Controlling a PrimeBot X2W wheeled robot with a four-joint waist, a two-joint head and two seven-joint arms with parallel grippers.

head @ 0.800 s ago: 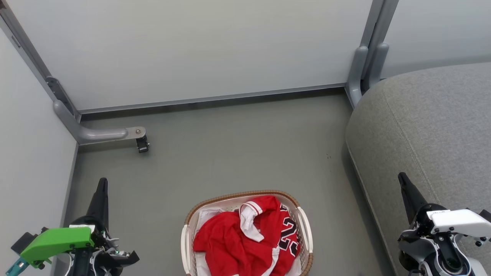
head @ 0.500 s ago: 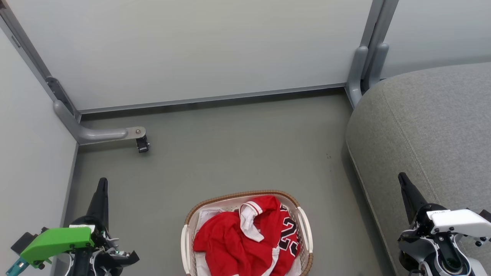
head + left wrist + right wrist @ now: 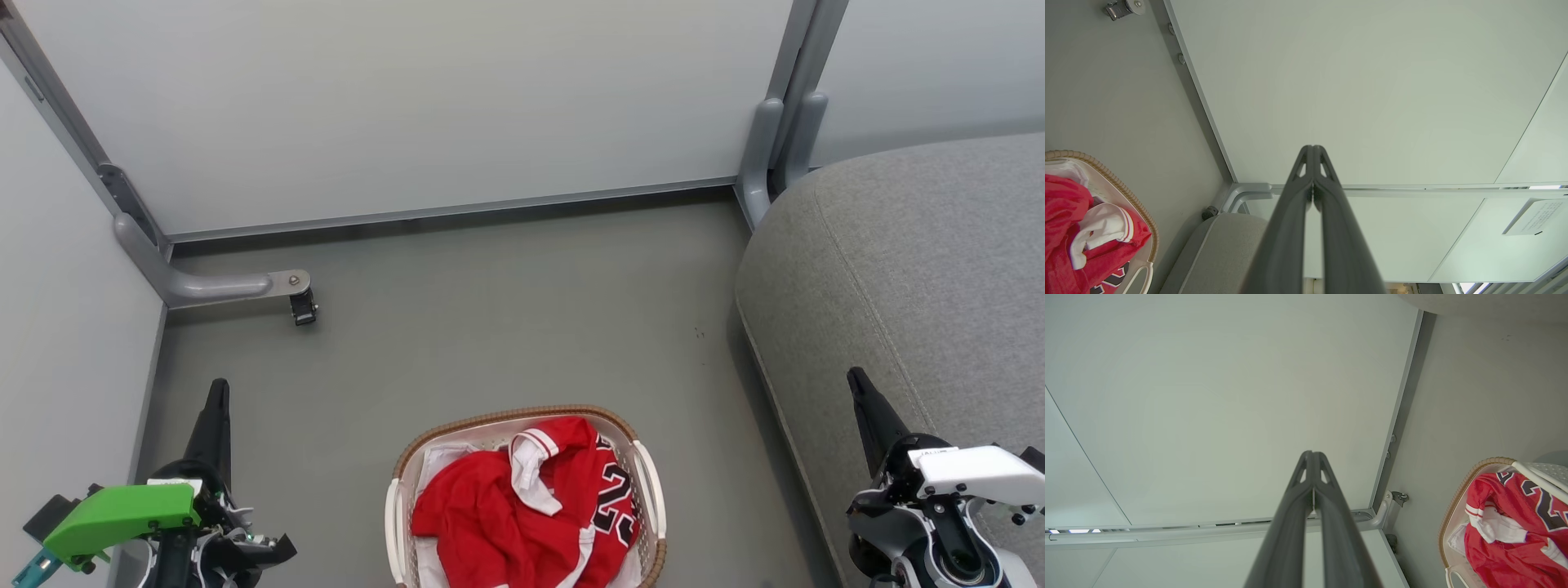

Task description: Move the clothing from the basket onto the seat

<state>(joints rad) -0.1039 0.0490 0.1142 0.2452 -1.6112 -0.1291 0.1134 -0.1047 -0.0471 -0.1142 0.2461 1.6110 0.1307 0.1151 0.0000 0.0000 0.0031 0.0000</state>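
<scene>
So, nothing is across yet: the clothing point(image 3: 522, 506), red with white trim and black numerals showing, lies bunched in the basket point(image 3: 514, 412) on the floor point(image 3: 490, 310). The seat point(image 3: 922, 269) on the right shows no garment on the part in view. Left gripper point(image 3: 218, 388) hangs low, fingers pressed together, holding nothing. Right gripper point(image 3: 857, 380) is the same, by the seat's edge. By my read, every reach, grasp and carry is ahead.

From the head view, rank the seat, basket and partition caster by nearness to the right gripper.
1. Seat: right side, directly beside the right gripper.
2. Basket: bottom centre, to the gripper's left.
3. Caster: far left, higher in the view.
</scene>
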